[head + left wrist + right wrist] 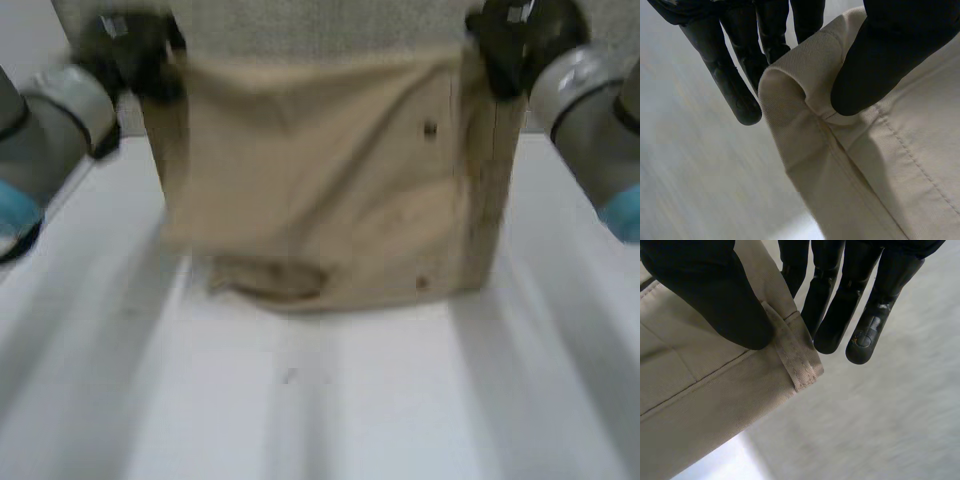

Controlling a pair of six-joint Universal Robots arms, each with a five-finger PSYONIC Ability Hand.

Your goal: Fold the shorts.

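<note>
Right hand [715, 295] fingers [832, 325] round shorts [705, 390] corner

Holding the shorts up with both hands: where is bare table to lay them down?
The widest bare stretch of table lies beyond the lower hem of the shorts. Narrower bare strips run along either side of them. It is crowded at the upper corners, pinched by the left hand and right hand.

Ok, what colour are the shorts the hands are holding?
Plain beige, no pattern. The head view shows the beige cloth shorts best.
</note>
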